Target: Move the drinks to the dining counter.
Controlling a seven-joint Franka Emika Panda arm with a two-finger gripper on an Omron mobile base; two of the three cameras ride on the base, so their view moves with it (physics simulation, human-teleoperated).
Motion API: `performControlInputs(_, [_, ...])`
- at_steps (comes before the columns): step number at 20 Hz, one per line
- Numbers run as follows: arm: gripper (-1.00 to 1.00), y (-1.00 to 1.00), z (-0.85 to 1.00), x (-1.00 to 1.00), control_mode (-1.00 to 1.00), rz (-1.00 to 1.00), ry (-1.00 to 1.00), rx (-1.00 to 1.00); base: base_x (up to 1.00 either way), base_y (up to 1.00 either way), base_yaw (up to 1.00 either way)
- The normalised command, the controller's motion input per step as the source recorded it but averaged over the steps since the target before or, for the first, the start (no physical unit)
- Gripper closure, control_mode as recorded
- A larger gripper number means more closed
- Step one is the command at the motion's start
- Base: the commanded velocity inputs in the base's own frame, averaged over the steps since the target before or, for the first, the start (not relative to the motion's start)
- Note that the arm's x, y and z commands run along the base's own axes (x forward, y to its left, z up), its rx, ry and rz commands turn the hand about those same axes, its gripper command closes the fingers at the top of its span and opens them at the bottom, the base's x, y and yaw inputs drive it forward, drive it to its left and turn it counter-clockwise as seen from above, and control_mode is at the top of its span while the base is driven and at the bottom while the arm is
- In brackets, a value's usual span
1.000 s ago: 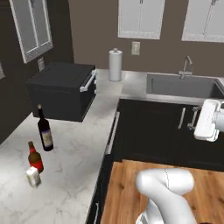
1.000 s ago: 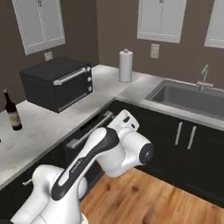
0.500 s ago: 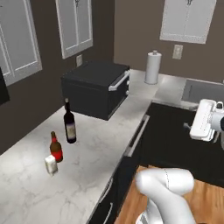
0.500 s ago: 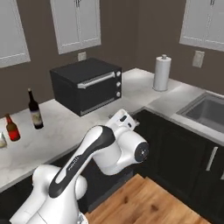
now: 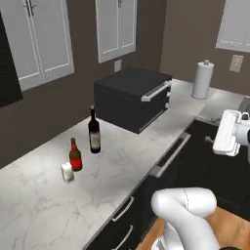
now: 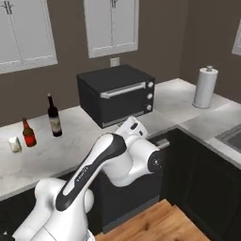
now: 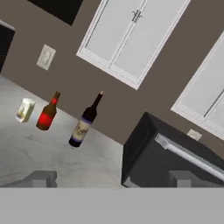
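While nothing is carried yet, the left base view shows three drinks standing upright in a loose row on a marbled table point(image 5: 122, 161) against the wall: a tall dark wine bottle point(image 5: 93, 132), a shorter red bottle point(image 5: 74, 155) just beside it, and a small whitish carton point(image 5: 67, 172) nearest the camera. A black oven point(image 5: 132, 97) sits farther along, and a paper towel roll point(image 5: 202, 79) stands beyond it. The white hand of the arm hangs off the table's edge at the right, well apart from the drinks.

From the right base view, the same three drinks line up at the far left: carton point(image 6: 15, 144), red bottle point(image 6: 28, 133), wine bottle point(image 6: 54, 116). The arm bends low in front of the oven point(image 6: 117, 94), so the drinks lie away to its left.

Through the hand view, tilted, the tool point(image 7: 111, 179) has its two tips spread wide with nothing between them. The wine bottle point(image 7: 84, 120), red bottle point(image 7: 48, 113) and carton point(image 7: 25, 109) stand ahead and to the left, likely lined up for an approach. They look untouched.
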Motion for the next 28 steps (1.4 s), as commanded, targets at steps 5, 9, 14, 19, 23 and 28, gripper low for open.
performControlInputs(5, [-1.0, 0.0, 0.0, 0.0, 1.0, 0.0, 0.0, 0.0, -0.43, 0.89, 0.44])
performControlInputs(9, [-1.0, 0.0, 0.0, 0.0, 1.0, 0.0, 0.0, 0.0, -0.54, 0.96, 0.43])
performControlInputs(14, [-1.0, 0.0, 0.0, 0.0, 1.0, 0.0, 0.0, 0.0, 0.17, 0.35, 0.3])
performControlInputs(19, [-1.0, 0.0, 0.0, 0.0, 1.0, 0.0, 0.0, 0.0, 0.54, -0.06, 0.09])
performControlInputs(23, [-1.0, 0.0, 0.0, 0.0, 1.0, 0.0, 0.0, 0.0, 0.65, 0.0, 0.05])
performControlInputs(28, [-1.0, 0.0, 0.0, 0.0, 1.0, 0.0, 0.0, 0.0, 0.59, -0.01, 0.04])
